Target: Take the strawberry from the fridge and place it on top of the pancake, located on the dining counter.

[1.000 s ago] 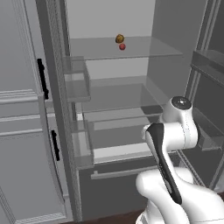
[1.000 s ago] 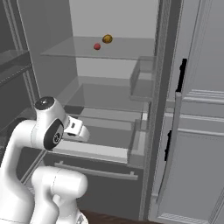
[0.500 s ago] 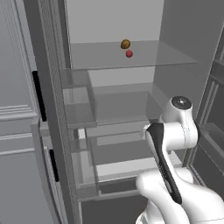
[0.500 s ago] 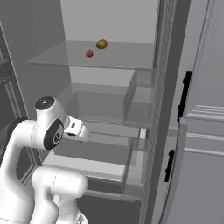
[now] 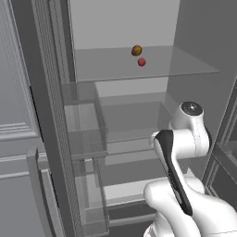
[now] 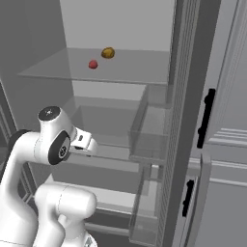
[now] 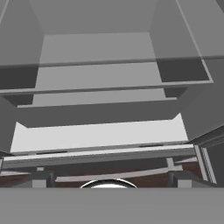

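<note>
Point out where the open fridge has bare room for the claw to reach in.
The top glass shelf is bare right of the strawberry and its brown-yellow neighbour, which crowd the back middle. Left of them is bare too. The lower shelf looks empty.

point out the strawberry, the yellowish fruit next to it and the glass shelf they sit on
strawberry [image 5: 141, 61], left base view, middle of the red fruit
yellowish fruit [image 5: 136, 50], left base view, middle of its rounded body
glass shelf [image 5: 185, 65], left base view, bare right part of the pane
</note>
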